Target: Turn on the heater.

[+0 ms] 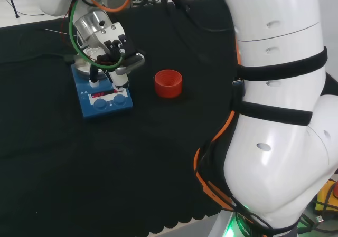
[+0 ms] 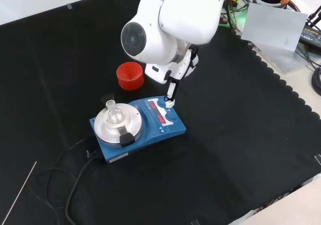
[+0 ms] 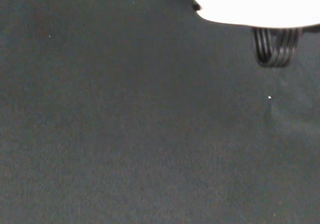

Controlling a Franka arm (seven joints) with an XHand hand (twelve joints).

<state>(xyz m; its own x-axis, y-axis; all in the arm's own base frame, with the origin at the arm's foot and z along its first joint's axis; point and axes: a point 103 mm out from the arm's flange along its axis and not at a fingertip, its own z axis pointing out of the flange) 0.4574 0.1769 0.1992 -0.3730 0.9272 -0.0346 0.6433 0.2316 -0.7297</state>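
So the heater (image 2: 138, 130) is the anchor here: a blue box sitting on the black cloth of the table (image 2: 241, 150), with a round silver plate on top and a front panel showing a red display and a couple of blue knobs. There's a small clear glass flask (image 2: 115, 114) standing on the silver plate, roughly in the middle of it, and a little black piece (image 2: 126, 137) sits at the plate's rim. A black power cable (image 2: 75, 180) runs off the heater's back end and loops away over the cloth.

The hand (image 1: 117, 57) is right above the heater's panel end. In the front view a single finger (image 2: 171, 95) slants down and its white tip sits on or just over the knob (image 2: 169, 104) at the panel's far corner; I honestly can't tell if it's actually touching. In the head view, too, a finger reaches down to the panel beside the display. The finger reaching down looks straight and the hand isn't wrapped around anything, so I'd call it nearly closed, poking rather than grabbing.

A red ribbed ring (image 2: 130, 76) stands on the cloth near the heater, just beyond the panel end in the front view, clear of both the heater and the hand.
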